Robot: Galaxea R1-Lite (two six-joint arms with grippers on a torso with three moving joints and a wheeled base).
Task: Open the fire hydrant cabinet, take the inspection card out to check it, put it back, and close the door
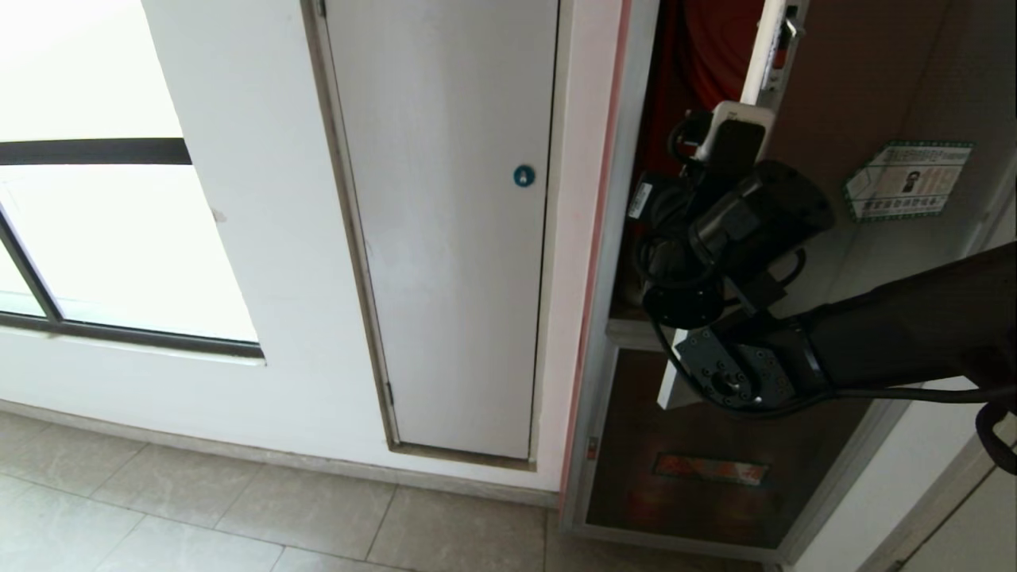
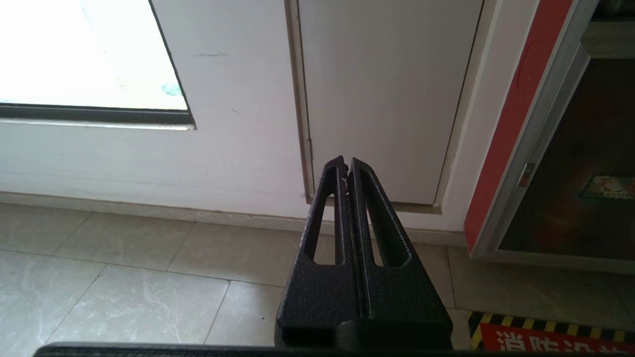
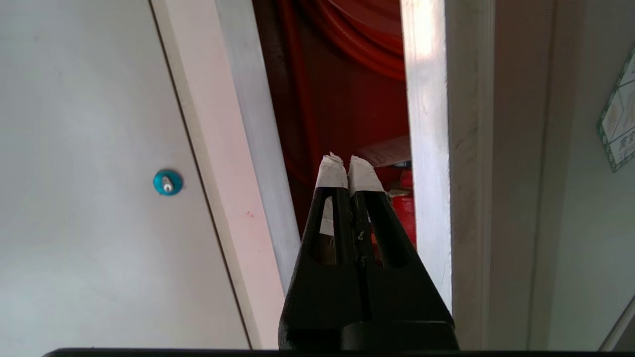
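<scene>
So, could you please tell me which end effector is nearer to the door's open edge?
The right end effector, shut, sits in the gap beside the door. The left end effector hangs low, away before the grey-white panel.

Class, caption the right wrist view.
Shut right claw aimed into the gap between cabinet frame and partly open door.

The left pincer [image 2: 348, 168] hangs above the tiled floor [image 2: 124, 277] with its two black fingers [image 2: 331, 208] pressed together, holding nothing. Beyond its tips stands a plain grey-white panel [image 2: 387, 89] set in the white wall [image 2: 233, 148], beside a bright window [image 2: 79, 49]. Off to one side, a red strip [image 2: 516, 109] and a silver frame [image 2: 540, 129] border dark glass [image 2: 585, 163] with what seems a coloured label [image 2: 611, 187]. A hazard-striped floor sign [image 2: 545, 334] lies below it.
</scene>
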